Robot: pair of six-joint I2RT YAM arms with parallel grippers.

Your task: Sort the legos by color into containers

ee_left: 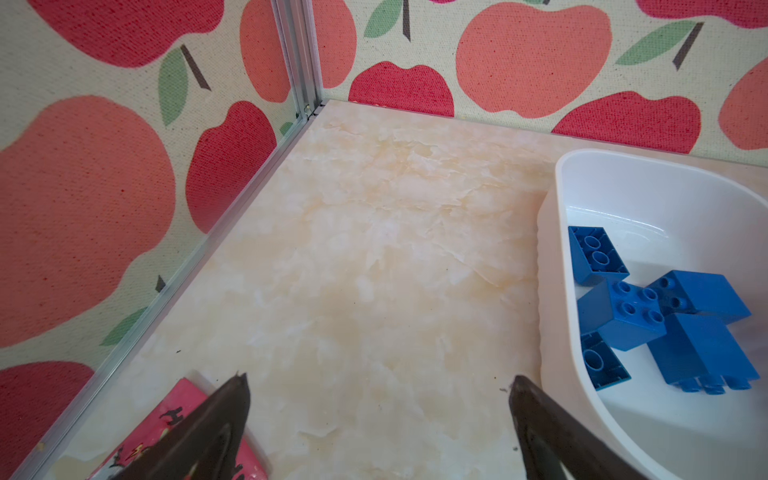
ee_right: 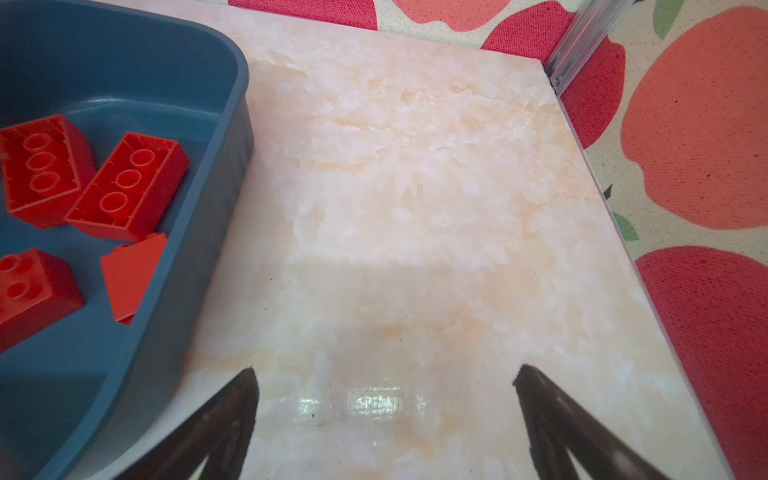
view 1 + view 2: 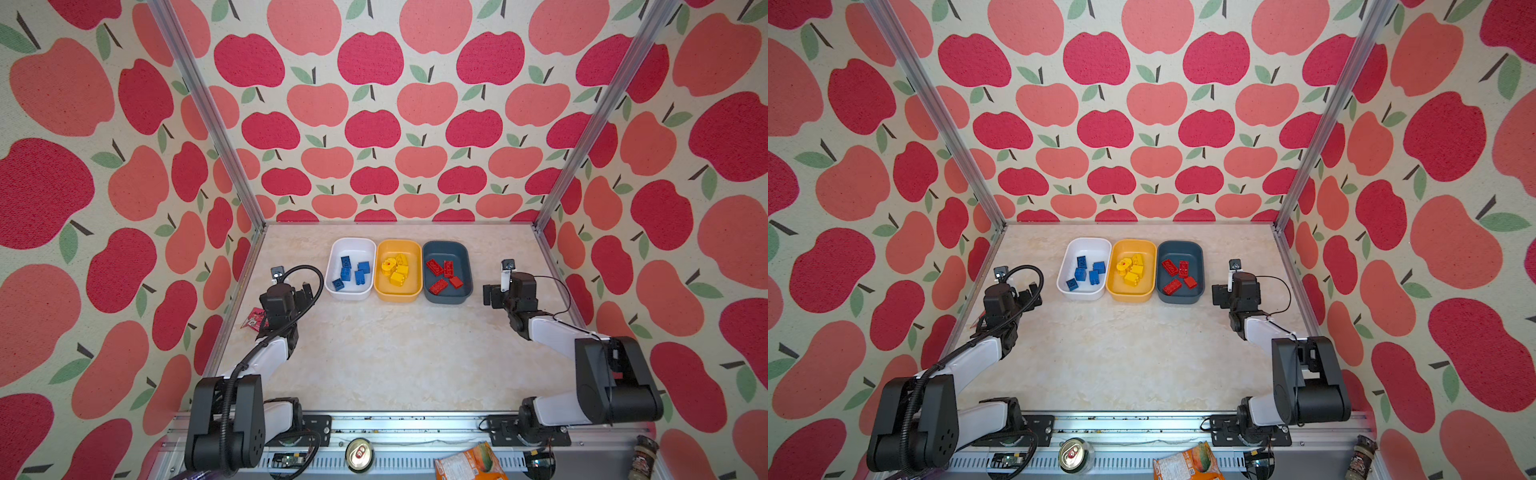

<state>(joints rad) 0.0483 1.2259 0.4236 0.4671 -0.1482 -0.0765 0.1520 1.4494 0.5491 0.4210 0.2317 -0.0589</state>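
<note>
Three tubs [image 3: 398,297] are lined up side by side at the back of the table [image 3: 395,353]. Blue legos [image 3: 345,273] are held in the white tub [image 3: 353,248], yellow legos [image 3: 399,277] in the yellow tub [image 3: 399,246], and red legos [image 3: 438,286] in the blue tub [image 3: 446,251]. The left gripper [image 1: 378,382] and the right gripper [image 2: 386,374] are spread wide and empty, each near an outer tub.

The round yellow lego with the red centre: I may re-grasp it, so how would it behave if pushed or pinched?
The round yellow lego could roll when nudged, given its curved outline, though the yellow bricks beside it and the yellow tub would likely stop it. It seems stiff, light plastic; a pinch across the curve may slip.
</note>
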